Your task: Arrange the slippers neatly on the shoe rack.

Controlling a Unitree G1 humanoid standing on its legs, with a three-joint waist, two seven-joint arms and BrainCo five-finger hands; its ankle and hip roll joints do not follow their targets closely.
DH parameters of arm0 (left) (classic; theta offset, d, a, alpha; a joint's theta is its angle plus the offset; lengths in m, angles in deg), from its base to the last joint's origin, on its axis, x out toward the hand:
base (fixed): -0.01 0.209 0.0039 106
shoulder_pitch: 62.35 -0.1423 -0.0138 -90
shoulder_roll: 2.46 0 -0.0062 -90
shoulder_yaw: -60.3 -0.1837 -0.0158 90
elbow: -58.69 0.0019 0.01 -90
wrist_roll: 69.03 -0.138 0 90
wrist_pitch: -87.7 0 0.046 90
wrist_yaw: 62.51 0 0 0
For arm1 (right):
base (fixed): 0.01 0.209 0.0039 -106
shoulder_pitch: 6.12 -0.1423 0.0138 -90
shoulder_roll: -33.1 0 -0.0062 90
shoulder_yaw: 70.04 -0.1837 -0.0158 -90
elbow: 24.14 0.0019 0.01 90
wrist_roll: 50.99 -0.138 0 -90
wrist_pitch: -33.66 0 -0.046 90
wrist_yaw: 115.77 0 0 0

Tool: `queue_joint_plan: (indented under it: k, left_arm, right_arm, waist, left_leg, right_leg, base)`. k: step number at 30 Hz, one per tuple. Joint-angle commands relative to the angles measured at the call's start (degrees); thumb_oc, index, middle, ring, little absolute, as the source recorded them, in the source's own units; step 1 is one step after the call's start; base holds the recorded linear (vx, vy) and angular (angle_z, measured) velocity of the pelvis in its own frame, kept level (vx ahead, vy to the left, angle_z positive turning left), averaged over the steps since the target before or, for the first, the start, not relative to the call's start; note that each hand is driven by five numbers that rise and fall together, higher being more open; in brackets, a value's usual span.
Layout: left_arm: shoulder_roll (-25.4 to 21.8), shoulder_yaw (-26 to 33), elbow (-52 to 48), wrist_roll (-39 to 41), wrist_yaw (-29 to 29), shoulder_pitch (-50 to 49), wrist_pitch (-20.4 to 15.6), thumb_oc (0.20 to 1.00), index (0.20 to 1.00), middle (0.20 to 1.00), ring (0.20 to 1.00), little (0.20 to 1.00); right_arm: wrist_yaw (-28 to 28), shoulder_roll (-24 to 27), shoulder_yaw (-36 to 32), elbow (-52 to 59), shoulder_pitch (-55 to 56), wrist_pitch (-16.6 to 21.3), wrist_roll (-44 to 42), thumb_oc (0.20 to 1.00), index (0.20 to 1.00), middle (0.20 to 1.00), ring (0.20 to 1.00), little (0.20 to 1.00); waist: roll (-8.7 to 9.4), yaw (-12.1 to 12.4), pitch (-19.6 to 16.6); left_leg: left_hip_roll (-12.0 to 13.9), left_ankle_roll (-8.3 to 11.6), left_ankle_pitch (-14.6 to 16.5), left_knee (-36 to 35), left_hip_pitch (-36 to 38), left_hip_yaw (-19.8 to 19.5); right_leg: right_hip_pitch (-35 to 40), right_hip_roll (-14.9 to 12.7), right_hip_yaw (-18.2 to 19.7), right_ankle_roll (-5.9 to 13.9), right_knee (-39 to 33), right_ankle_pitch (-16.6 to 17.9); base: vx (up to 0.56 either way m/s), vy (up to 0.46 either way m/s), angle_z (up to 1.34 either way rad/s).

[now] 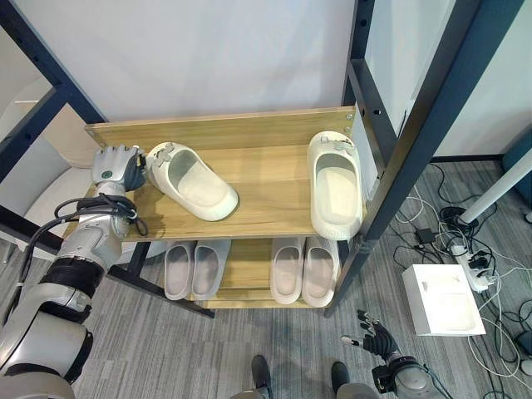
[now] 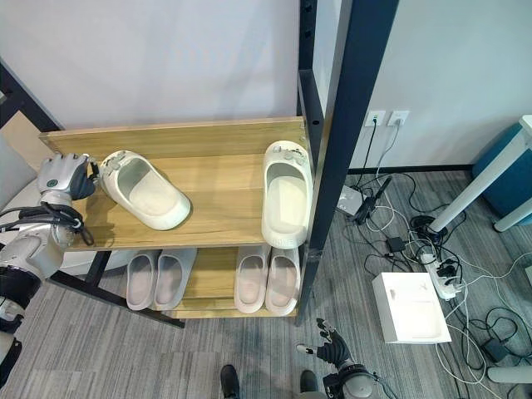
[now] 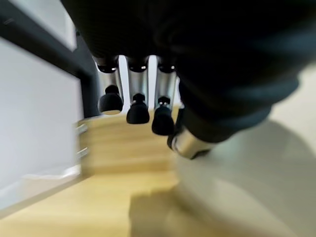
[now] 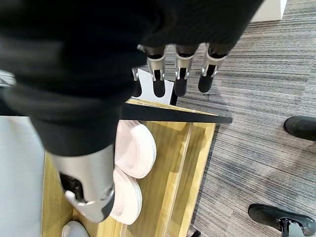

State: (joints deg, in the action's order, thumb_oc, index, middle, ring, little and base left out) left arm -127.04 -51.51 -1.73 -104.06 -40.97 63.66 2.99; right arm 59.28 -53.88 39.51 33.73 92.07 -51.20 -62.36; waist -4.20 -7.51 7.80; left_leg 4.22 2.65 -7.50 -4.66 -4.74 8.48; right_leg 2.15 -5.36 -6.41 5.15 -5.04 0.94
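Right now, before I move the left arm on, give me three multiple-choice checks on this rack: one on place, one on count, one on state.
1. Where is the left hand?
A. on the floor
B. at the angled slipper's toe, top shelf
C. on the lower shelf

2. How many slippers are on the lower shelf?
A. two
B. four
C. six

3. How does the right slipper on the top shelf lie?
A. upside down
B. straight, sole down, at the right edge
C. on its side

B: its fingers meet the toe.
B: two pairs stand there.
B: its opening faces up.
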Motion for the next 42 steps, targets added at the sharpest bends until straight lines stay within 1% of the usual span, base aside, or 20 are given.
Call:
queue_joint_plan:
  k: [1, 5, 7, 8, 10, 12, 19, 21, 22, 23, 24, 29, 34, 39, 42]
  left_arm:
    - [-3.79, 3.72, 1.92, -3.45, 3.41, 5.39, -1.17, 0.200, 0.200, 0.200, 0.200, 0.200]
    - [-2.91, 3.73, -5.30, -6.21, 3.72, 5.04, -2.29, 0.200, 0.200, 0.200, 0.200, 0.200]
    - [-2.62, 4.00, -6.64, -6.48, 3.73, 4.85, -2.55, 0.200, 0.200, 0.200, 0.200, 0.200]
    - [-1.89, 4.29, -9.94, -6.51, 3.86, 4.69, -3.48, 0.200, 0.200, 0.200, 0.200, 0.200]
    - [-1.40, 4.71, -11.59, -6.65, 3.89, 4.34, -3.75, 0.200, 0.200, 0.200, 0.200, 0.200]
    - [-0.20, 5.00, -14.43, -6.46, 3.81, 3.93, -4.81, 0.200, 0.200, 0.200, 0.200, 0.200]
    - [1.49, 4.83, -16.79, -6.41, 3.47, 3.22, -5.49, 0.200, 0.200, 0.200, 0.200, 0.200]
    - [2.50, 5.90, -17.61, -6.20, 3.69, 2.60, -5.12, 0.200, 0.200, 0.200, 0.200, 0.200]
    - [2.75, 6.16, -17.83, -6.21, 3.68, 2.36, -4.97, 0.482, 0.482, 0.482, 0.482, 0.482]
    - [3.02, 6.44, -17.83, -6.23, 3.67, 2.21, -4.76, 0.583, 0.583, 0.583, 0.583, 0.583]
    - [3.52, 6.53, -17.72, -6.24, 3.51, 2.15, -4.50, 1.000, 1.000, 1.000, 1.000, 1.000]
    - [4.80, 7.49, -17.15, -6.13, 2.35, 1.60, -3.33, 1.000, 1.000, 1.000, 1.000, 1.000]
    - [6.40, 8.29, -16.19, -5.06, 2.13, 0.40, -3.20, 1.000, 1.000, 1.000, 1.000, 1.000]
    - [7.13, 7.94, -14.42, -4.66, 2.11, 0.05, -2.73, 1.000, 1.000, 1.000, 1.000, 1.000]
    - [7.84, 6.75, -11.22, -4.58, 1.71, 0.88, -1.95, 1.000, 1.000, 1.000, 1.000, 1.000]
  right_arm:
    - [-0.79, -0.45, 0.86, 3.36, -1.11, 3.22, -0.54, 1.000, 1.000, 1.000, 1.000, 1.000]
    - [-1.08, -0.51, 0.67, 2.99, -1.43, 3.25, -0.14, 1.000, 1.000, 1.000, 1.000, 1.000]
    - [-1.14, -0.54, 0.63, 2.89, -1.49, 3.23, -0.06, 1.000, 1.000, 1.000, 1.000, 1.000]
    - [-1.24, -0.65, 0.43, 2.74, -1.55, 3.21, -0.05, 1.000, 1.000, 1.000, 1.000, 1.000]
    - [-1.28, -0.71, 0.42, 2.61, -1.65, 3.18, -0.04, 1.000, 1.000, 1.000, 1.000, 1.000]
    - [-1.37, -0.89, 0.28, 2.32, -1.82, 3.01, 0.05, 1.000, 1.000, 1.000, 1.000, 1.000]
    - [-1.40, -1.05, 0.37, 2.02, -1.76, 2.95, 0.35, 1.000, 1.000, 1.000, 1.000, 1.000]
    - [-1.65, -1.28, 0.08, 1.74, -1.66, 2.89, 0.51, 1.000, 1.000, 1.000, 1.000, 1.000]
    - [-1.71, -1.32, 0.04, 1.65, -1.67, 2.82, 0.56, 1.000, 1.000, 1.000, 1.000, 1.000]
    - [-1.73, -1.35, 0.01, 1.54, -1.70, 2.73, 0.61, 1.000, 1.000, 1.000, 1.000, 1.000]
    - [-1.70, -1.43, 0.05, 1.46, -1.79, 2.62, 0.64, 1.000, 1.000, 1.000, 1.000, 1.000]
    - [-1.44, -1.55, -0.06, 1.47, -1.87, 2.08, 0.80, 1.000, 1.000, 1.000, 1.000, 1.000]
    - [-1.30, -1.88, 0.02, 1.21, -1.99, 1.69, 0.73, 1.000, 1.000, 1.000, 1.000, 1.000]
    - [-1.45, -1.83, 0.16, 1.11, -1.96, 1.72, 0.77, 1.000, 1.000, 1.000, 1.000, 1.000]
    - [-1.45, -1.77, 0.43, 1.24, -1.68, 1.86, 0.76, 1.000, 1.000, 1.000, 1.000, 1.000]
  waist:
    - [-0.31, -0.52, -0.32]
    - [-0.39, -0.32, -0.37]
    - [-0.44, -0.32, -0.36]
    - [-0.42, -0.19, -0.36]
    - [-0.43, -0.19, -0.40]
    - [-0.35, -0.13, -0.49]
    - [-0.41, -0.16, -0.57]
    - [-0.46, -0.15, -0.76]
    - [-0.48, -0.15, -0.85]
    - [-0.45, -0.12, -0.89]
    - [-0.51, -0.14, -0.93]
    - [-0.54, 0.04, -1.13]
    - [-0.53, 0.23, -1.39]
    - [-0.44, 0.19, -1.43]
    - [-0.22, -0.05, -1.45]
  left_leg:
    - [1.34, 2.42, 8.01, -0.34, 5.72, -0.26]
    - [1.33, 2.46, 7.94, -0.34, 5.57, -0.61]
    - [1.32, 2.45, 7.93, -0.34, 5.57, -0.68]
    - [1.30, 2.43, 7.88, -0.34, 5.52, -0.82]
    - [1.31, 2.43, 7.87, -0.34, 5.54, -0.85]
    - [1.33, 2.42, 7.80, -0.34, 5.43, -0.92]
    - [1.33, 2.42, 7.56, -0.34, 5.40, -0.86]
    - [1.31, 2.37, 7.48, -0.34, 5.42, -1.04]
    - [1.31, 2.36, 7.45, -0.34, 5.44, -1.09]
    - [1.30, 2.33, 7.42, -0.34, 5.44, -1.14]
    - [1.28, 2.31, 7.37, -0.34, 5.47, -1.16]
    - [1.25, 2.30, 7.25, -0.34, 5.53, -1.39]
    - [1.16, 2.28, 7.17, -0.34, 5.72, -1.62]
    - [1.24, 2.28, 7.07, -0.34, 5.70, -1.64]
    - [1.31, 2.27, 7.09, -0.34, 5.72, -1.65]
  right_leg:
    - [0.28, -1.93, -2.57, 3.03, 0.04, -2.97]
    - [0.34, -1.94, -2.81, 3.00, 0.04, -3.01]
    - [0.38, -1.95, -2.84, 3.00, 0.04, -3.02]
    - [0.42, -1.90, -2.88, 2.96, 0.04, -3.06]
    - [0.43, -1.89, -2.90, 2.94, 0.04, -3.06]
    - [0.42, -1.87, -2.94, 2.91, 0.04, -2.98]
    - [0.45, -1.75, -2.95, 2.86, 0.04, -2.92]
    - [0.54, -1.75, -2.96, 2.75, 0.04, -2.86]
    - [0.60, -1.74, -2.96, 2.73, 0.04, -2.88]
    - [0.62, -1.74, -2.93, 2.72, 0.04, -2.88]
    - [0.64, -1.72, -2.93, 2.66, 0.04, -2.86]
    - [0.85, -1.67, -3.22, 2.50, 0.04, -2.86]
    - [1.20, -1.56, -3.40, 2.38, 0.04, -2.85]
    - [1.23, -1.53, -3.44, 2.33, 0.04, -2.75]
    - [1.09, -1.46, -3.23, 2.31, 0.04, -2.68]
  base:
    - [0.00, 0.000, 0.00]
    - [0.00, 0.000, 0.00]
    - [0.00, 0.000, 0.00]
    - [0.00, 0.000, 0.00]
    - [0.00, 0.000, 0.00]
    - [0.00, 0.000, 0.00]
    - [0.00, 0.000, 0.00]
    - [0.00, 0.000, 0.00]
    - [0.00, 0.000, 0.00]
    - [0.00, 0.000, 0.00]
    - [0.00, 0.000, 0.00]
    - [0.00, -0.002, 0.01]
    - [0.00, -0.006, 0.04]
    - [0.00, 0.000, 0.04]
    - [0.00, 0.000, 0.00]
